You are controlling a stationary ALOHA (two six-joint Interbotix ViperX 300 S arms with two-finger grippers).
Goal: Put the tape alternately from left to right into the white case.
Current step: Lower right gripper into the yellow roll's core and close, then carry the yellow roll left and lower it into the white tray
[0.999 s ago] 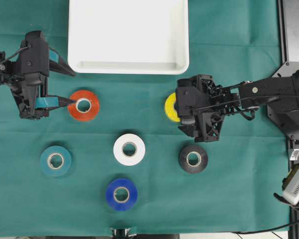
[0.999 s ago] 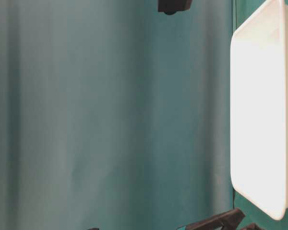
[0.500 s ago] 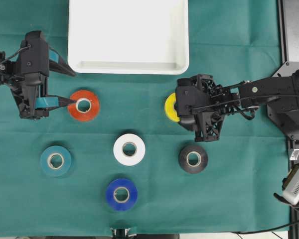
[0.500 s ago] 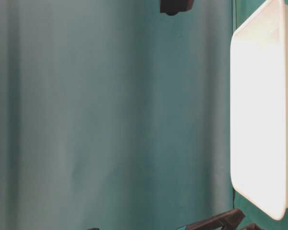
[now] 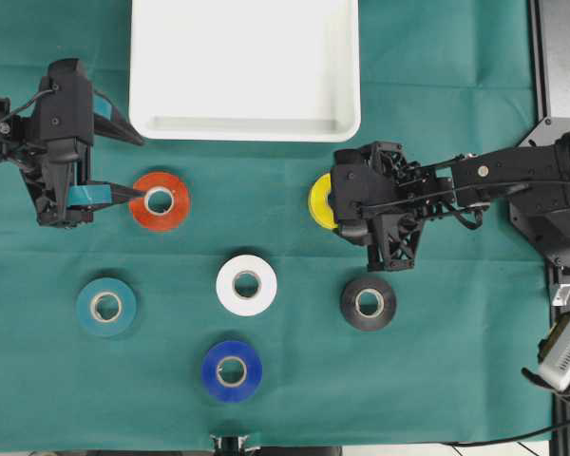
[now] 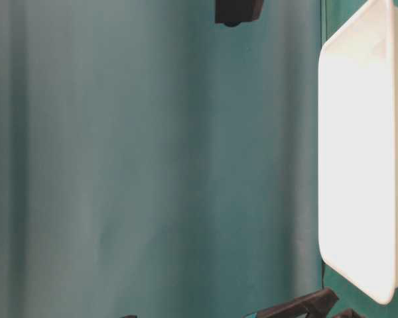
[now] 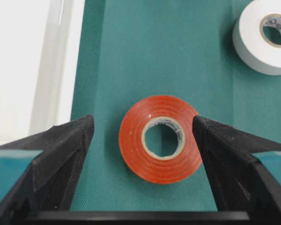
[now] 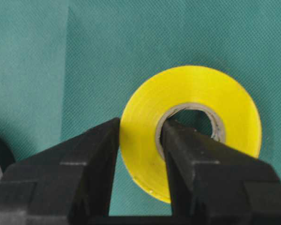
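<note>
Right claw (image 8: 139,136) pinches the yellow roll (image 8: 196,117) (one finger through its core). Left claw (image 7: 143,140) is spread above the red roll (image 7: 161,138).

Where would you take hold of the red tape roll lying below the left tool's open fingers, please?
Grip the red tape roll across its outer rim, coming straight down from above. It lies flat on the cloth, hole upward, below the left tool's fingers, so closing them around it would pinch opposite sides of the ring.
</note>
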